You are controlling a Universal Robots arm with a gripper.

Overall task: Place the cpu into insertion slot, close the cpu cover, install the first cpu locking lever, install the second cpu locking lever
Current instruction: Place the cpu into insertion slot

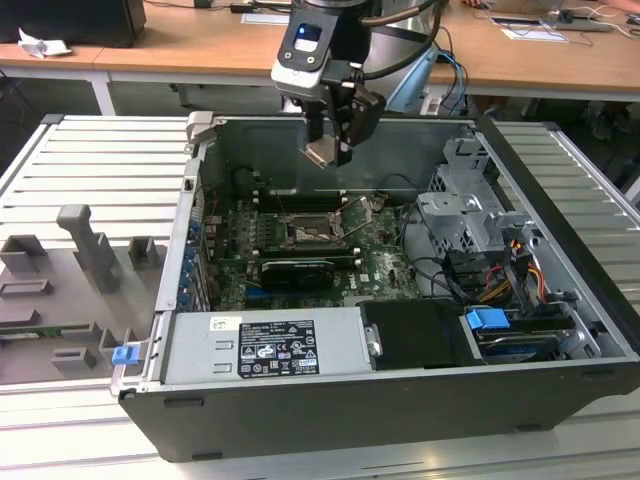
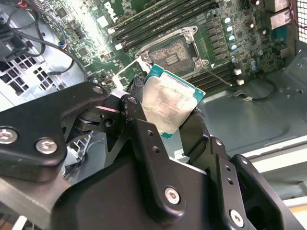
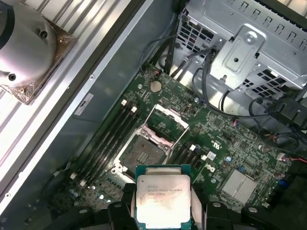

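Gripper (image 1: 330, 150) pinches the cpu (image 1: 320, 153) by two opposite edges and holds it in the air above the open computer case (image 1: 400, 420), well clear of the green motherboard (image 1: 385, 265). Going across from the exterior view's left, grey fixture blocks (image 1: 95, 250) sit on the slatted metal table (image 1: 90, 160). A small blue tab (image 1: 124, 353) sticks out at the case's near corner, and a silvery power supply (image 1: 265, 345) lies along the near wall. Behind the power supply, mid-board, is the insertion slot (image 1: 305, 232), lower in that view than the held chip. Toward the exterior view's right stand a perforated metal drive cage (image 1: 465, 205), a blue connector (image 1: 488, 322) and a bundle of coloured cables (image 1: 530, 270). In the second wrist view the black fingers (image 2: 141, 124) clamp the cpu (image 2: 165, 103). Its pale metal face is turned to the camera and a green edge shows around it. The insertion slot (image 2: 170, 50) lies bare on the board beyond it, with long black memory slots (image 2: 163, 21) on either side. In the first wrist view the cpu (image 3: 162, 194) sits between the jaws. The insertion slot (image 3: 139, 154) is uncovered and apart from the chip. The cpu cover (image 3: 170, 115) is tilted up off the slot on the side toward the drive cage (image 3: 240, 43).
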